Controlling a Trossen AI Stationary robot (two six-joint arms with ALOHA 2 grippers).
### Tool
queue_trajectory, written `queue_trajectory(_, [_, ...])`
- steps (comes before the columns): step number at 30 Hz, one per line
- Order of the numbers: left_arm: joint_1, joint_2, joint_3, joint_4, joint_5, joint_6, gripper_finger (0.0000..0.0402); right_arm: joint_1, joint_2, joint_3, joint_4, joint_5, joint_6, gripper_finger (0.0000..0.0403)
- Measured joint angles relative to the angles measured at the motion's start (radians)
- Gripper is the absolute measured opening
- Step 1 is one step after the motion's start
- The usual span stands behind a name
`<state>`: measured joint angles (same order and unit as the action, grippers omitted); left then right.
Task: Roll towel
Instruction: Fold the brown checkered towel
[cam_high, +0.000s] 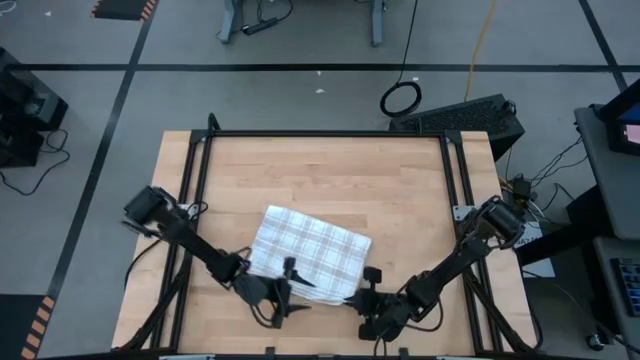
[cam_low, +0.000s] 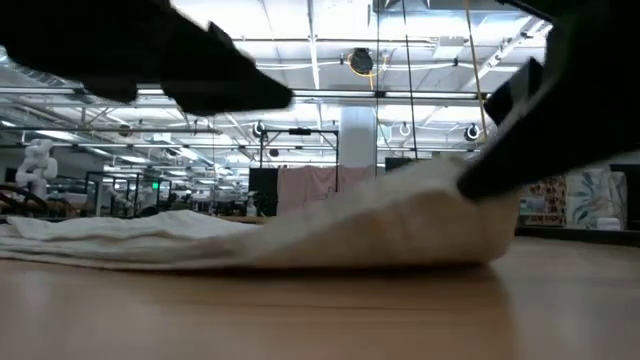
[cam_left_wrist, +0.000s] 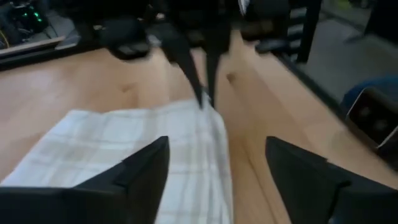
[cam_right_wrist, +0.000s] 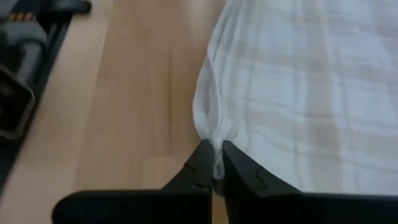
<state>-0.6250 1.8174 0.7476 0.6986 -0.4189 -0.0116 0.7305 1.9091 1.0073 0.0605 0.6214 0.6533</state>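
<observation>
Two end effectors: right (cam_right_wrist: 214, 163) pinches towel (cam_right_wrist: 311, 93); left (cam_left_wrist: 214, 168) spread.

I count 1 towel (cam_high: 308, 253) on 1 worktop (cam_high: 330, 170). I see 2 arms, so 2 grippers: 1 left gripper (cam_high: 290, 288) and 1 right gripper (cam_high: 368, 296), with 2 fingers (cam_right_wrist: 199, 171) on each.

Floor: I saw grey concrete (cam_high: 300, 95) crossed by black tape lines (cam_high: 330, 68).
Table: I worked over a pale wood top (cam_high: 330, 180) in a black frame.
Cable: a black coil (cam_high: 400, 98) lay beyond the table.
Ceiling: I noted white trusses (cam_low: 400, 50) and bright strip lights.
</observation>
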Motion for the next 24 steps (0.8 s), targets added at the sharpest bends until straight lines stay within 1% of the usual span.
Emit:
queue_trajectory(2, [0.0,0.063,0.048,-0.004,-0.001,0.038,0.0292,-0.009,-0.032,0.0,-0.03,-0.003,0.03,0.0004])
queue_trajectory(4, [-0.002,0.113,0.094,-0.002,-0.001,0.07,0.0305,-0.022,-0.059,0.0,-0.065,-0.017,0.068,0.0005])
queue_trajectory(6, [-0.004,0.153,0.136,-0.001,-0.007,0.088,0.0311,-0.033,-0.076,0.0,-0.083,-0.054,0.103,0.0005])
queue_trajectory(9, [-0.005,0.199,0.181,-0.001,-0.066,0.098,0.0313,-0.046,-0.085,0.0,-0.085,-0.106,0.133,0.0006])
queue_trajectory(13, [0.005,0.239,0.218,-0.004,-0.108,0.107,0.0313,-0.047,-0.084,0.0,-0.088,-0.126,0.147,0.0006])
queue_trajectory(19, [0.031,0.25,0.221,-0.053,-0.086,0.078,0.0312,-0.047,-0.084,0.0,-0.071,-0.126,0.148,0.0006])
queue_trajectory(22, [0.045,0.25,0.22,-0.077,-0.079,0.07,0.0296,-0.049,-0.084,0.0,-0.068,-0.126,0.15,0.0006])
queue_trajectory(24, [0.055,0.25,0.22,-0.094,-0.071,0.067,0.0273,-0.05,-0.084,0.0,-0.057,-0.124,0.149,0.0006])
